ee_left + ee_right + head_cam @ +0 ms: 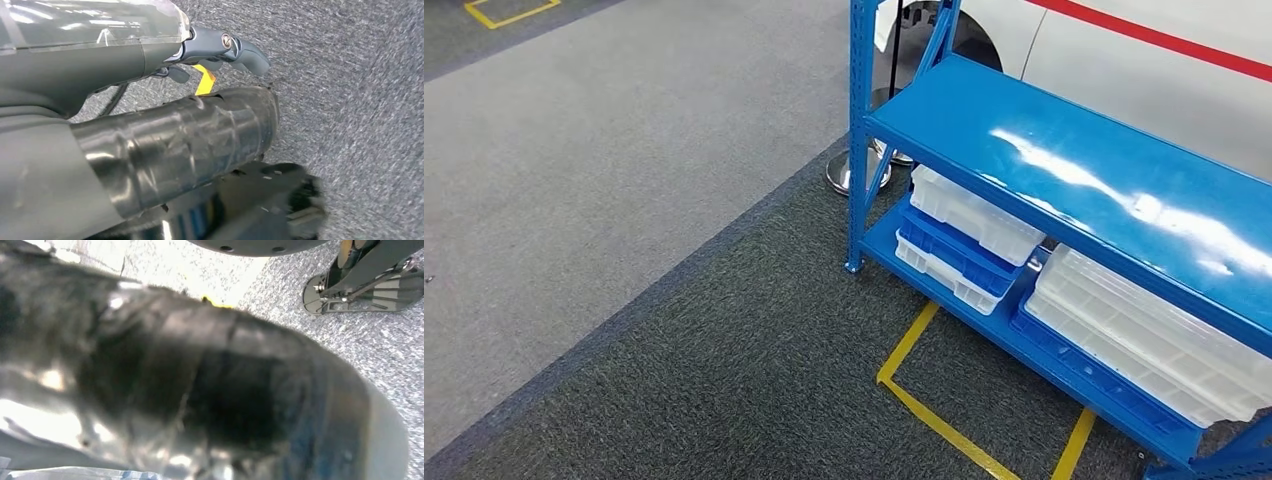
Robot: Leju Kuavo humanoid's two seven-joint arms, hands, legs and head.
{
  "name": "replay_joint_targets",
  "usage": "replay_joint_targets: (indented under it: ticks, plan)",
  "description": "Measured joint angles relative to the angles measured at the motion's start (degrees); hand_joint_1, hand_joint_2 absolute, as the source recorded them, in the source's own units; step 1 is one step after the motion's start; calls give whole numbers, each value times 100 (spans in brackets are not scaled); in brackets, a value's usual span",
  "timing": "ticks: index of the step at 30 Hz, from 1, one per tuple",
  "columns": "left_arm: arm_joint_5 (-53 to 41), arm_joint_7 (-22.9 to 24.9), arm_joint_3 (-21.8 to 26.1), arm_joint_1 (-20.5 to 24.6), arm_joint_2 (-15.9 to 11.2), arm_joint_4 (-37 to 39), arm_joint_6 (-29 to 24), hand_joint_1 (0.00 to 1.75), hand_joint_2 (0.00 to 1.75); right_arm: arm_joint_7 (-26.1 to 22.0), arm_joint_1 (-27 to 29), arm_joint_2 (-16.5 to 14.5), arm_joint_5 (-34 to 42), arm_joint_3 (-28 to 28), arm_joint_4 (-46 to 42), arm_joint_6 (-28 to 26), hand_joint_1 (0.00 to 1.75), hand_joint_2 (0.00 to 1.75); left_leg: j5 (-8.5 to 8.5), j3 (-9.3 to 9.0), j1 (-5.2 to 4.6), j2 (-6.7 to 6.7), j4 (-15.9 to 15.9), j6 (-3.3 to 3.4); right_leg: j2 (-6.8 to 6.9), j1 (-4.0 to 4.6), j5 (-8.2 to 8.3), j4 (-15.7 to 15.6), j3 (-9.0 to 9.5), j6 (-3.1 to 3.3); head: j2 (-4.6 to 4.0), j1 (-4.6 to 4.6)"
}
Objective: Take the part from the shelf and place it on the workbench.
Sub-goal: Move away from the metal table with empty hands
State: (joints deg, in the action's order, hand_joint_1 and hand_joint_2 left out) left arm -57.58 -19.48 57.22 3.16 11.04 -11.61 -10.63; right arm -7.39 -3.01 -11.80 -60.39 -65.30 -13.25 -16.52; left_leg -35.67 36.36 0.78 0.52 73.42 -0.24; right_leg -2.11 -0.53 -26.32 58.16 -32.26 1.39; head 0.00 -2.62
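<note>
While the left hand (220,50) is hanging over grey carpet (350,100) with fingers apart, holding nothing, the right hand's state is staying untellable.

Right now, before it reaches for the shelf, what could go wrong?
1. The stacked trays sit close under the blue shelf top, so reaching in could knock that edge.
2. The shelf lies off to the right and at an angle, so reaching from here likely means overreaching.
3. The stanchion base stands beside the shelf post, a possible trip hazard.
</note>
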Motion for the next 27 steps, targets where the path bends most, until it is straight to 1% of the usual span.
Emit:
replay_joint_targets:
  ticks: [1, 2, 3, 4, 5, 6, 7, 8, 9, 10, 11, 12, 13, 14, 15, 16, 17, 18, 19, 20, 21, 22, 23, 24, 25, 26, 27]
  plan:
    - [-8, 4, -2, -4, -1, 0, 1, 0, 0, -1, 2, 0, 0, -4, 0, 2, 0, 0, 184, -78, 7, -15, -205, -1, -77, -4, -6, 21, -1, -8, 0, 1]
    - [-15, 8, -3, -6, -1, 0, 1, 0, 0, -2, 2, 0, 0, -7, 0, 4, 0, 0, 413, -227, 18, -71, -563, 3, -151, -9, -15, 47, -4, -24, 0, 1]
    - [-20, 13, -5, -8, -1, 0, 1, 0, 0, -4, 0, 0, 0, -8, 0, 6, 0, 0, 568, -376, 32, -215, -926, 10, -217, -8, -28, 80, -19, -48, 0, 0]
    - [-23, 14, -6, -7, 0, 0, 1, 0, 0, -6, -6, 0, 0, -8, 0, 8, 0, 0, 667, -485, 43, -345, -1207, 18, -280, -4, -39, 115, -43, -80, 0, -2]
    - [-27, 16, -8, -3, 2, 0, 2, 0, 0, -10, -10, 0, 0, -8, 0, 9, 0, 0, 700, -541, 46, -449, -1367, 29, -334, -1, -40, 138, -74, -118, 0, -4]
    - [-31, 18, -9, 2, 4, 0, 2, 0, 0, -13, -9, 0, 1, -8, 0, 10, 0, 0, 682, -548, 38, -498, -1411, 49, -388, -4, -31, 147, -104, -161, 0, -5]
    - [-32, 19, -11, 9, 5, 0, 1, 0, 0, -15, -5, 0, 2, -9, 0, 11, 0, 0, 700, -548, 33, -441, -1423, 78, -447, -12, -12, 141, -128, -204, 0, -5]
    - [-35, 20, -13, 13, 12, 0, 2, 0, 0, -17, 3, 1, 2, -9, 0, 12, 0, 0, 723, -555, 37, -365, -1443, 120, -476, -26, 0, 142, -144, -239, 0, -4]
    - [-35, 19, -13, 16, 18, 0, 1, 0, 0, -17, 8, 2, 2, -10, 0, 13, 0, 0, 748, -564, 44, -293, -1474, 166, -414, -30, -32, 189, -175, -268, 0, -11]
    - [-35, 19, -13, 14, 25, 0, 1, 0, 0, -18, 8, 2, 2, -10, 0, 15, 0, 0, 774, -570, 55, -213, -1505, 209, -291, -28, -132, 334, -250, -293, 0, -19]
    - [-36, 18, -13, 14, 33, 0, 2, 0, 0, -19, 4, 3, 1, -10, 0, 18, 0, 0, 790, -569, 57, -132, -1527, 239, -132, -29, -291, 591, -373, -314, 0, -28]
    - [-36, 16, -13, 9, 36, 0, 3, 0, 0, -20, 0, 2, 1, -10, 0, 22, 0, 0, 795, -565, 48, -57, -1536, 255, 26, -26, -485, 939, -542, -338, 0, -37]
    - [-37, 16, -13, 3, 39, 0, 4, 0, 0, -22, -4, 2, 0, -10, 0, 28, 0, 0, 794, -560, 39, 28, -1536, 263, 105, -32, -648, 1300, -715, -359, 0, -38]
    - [-37, 18, -13, -1, 40, 0, 5, 0, 0, -27, -3, 3, 0, -10, 0, 35, 0, 0, 789, -557, 34, 111, -1534, 263, 143, -37, -726, 1558, -834, -374, 0, -38]
    - [-38, 19, -13, -2, 41, 0, 9, 0, 0, -33, 2, 3, 0, -10, 0, 43, 0, 0, 782, -558, 31, 189, -1532, 260, 166, -41, -700, 1632, -857, -383, 0, -37]
    - [-40, 21, -13, 2, 42, 0, 14, 0, 0, -40, 9, 4, 0, -10, 0, 49, 0, 0, 773, -565, 31, 258, -1531, 253, 189, -43, -575, 1486, -768, -383, 0, -38]
    - [-42, 22, -14, 8, 43, 0, 22, 0, 0, -46, 14, 5, -1, -10, 0, 52, 0, 0, 763, -579, 31, 319, -1531, 239, 247, -40, -388, 1143, -574, -370, 0, -38]
    - [-46, 22, -14, 13, 44, 0, 34, 0, 0, -49, 14, 5, -2, -10, 0, 54, 0, 0, 750, -597, 25, 372, -1530, 220, 369, -26, -236, 733, -354, -342, 0, -38]
    - [-50, 22, -15, 17, 46, 0, 46, 0, 0, -51, 8, 6, -3, -10, 0, 53, 0, 0, 733, -614, 13, 421, -1527, 192, 469, 1, -128, 395, -176, -300, 0, -37]
    - [-52, 21, -15, 20, 47, 0, 56, 0, 0, -52, 1, 7, -4, -10, 0, 53, 0, 0, 719, -630, 0, 469, -1526, 162, 543, 28, -79, 174, -66, -253, 0, -35]
    - [-54, 21, -16, 24, 48, 0, 65, 0, 0, -53, -3, 7, -4, -10, 0, 53, 0, 0, 707, -646, -11, 513, -1531, 128, 568, 55, -86, 96, -40, -209, 0, -34]
    - [-54, 20, -17, 32, 50, 0, 71, 0, 0, -53, -1, 8, -4, -10, 0, 53, 0, 0, 701, -666, -20, 559, -1540, 94, 509, 71, -77, 92, -49, -171, 0, -33]
    - [-54, 20, -19, 41, 51, 0, 74, 0, 0, -53, 5, 9, -4, -11, 0, 54, 0, 0, 690, -680, -16, 581, -1545, 60, 450, 54, -64, 73, -43, -131, 0, -33]
    - [-54, 19, -20, 47, 52, 0, 76, 0, 0, -52, 9, 10, -4, -11, 0, 54, 0, 0, 646, -682, -10, 522, -1509, 28, 395, 36, -47, 48, -31, -93, 0, -33]
    - [-54, 18, -21, 48, 54, 0, 77, 0, 0, -52, 9, 11, -4, -12, -1, 53, 0, 0, 550, -643, -3, 415, -1391, 3, 345, 16, -26, 22, -19, -51, 0, -30]
    - [-54, 16, -22, 44, 53, 0, 77, 0, 0, -52, 5, 11, -4, -12, -1, 53, 0, 0, 387, -539, 7, 271, -1146, -15, 293, -3, -10, 2, -9, -14, 0, -28]
    - [-54, 14, -22, 36, 53, 0, 77, 0, 0, -52, 0, 11, -4, -13, -2, 54, 0, 0, 186, -381, 13, 129, -788, -26, 239, 3, -5, -1, -14, 10, 0, -26]
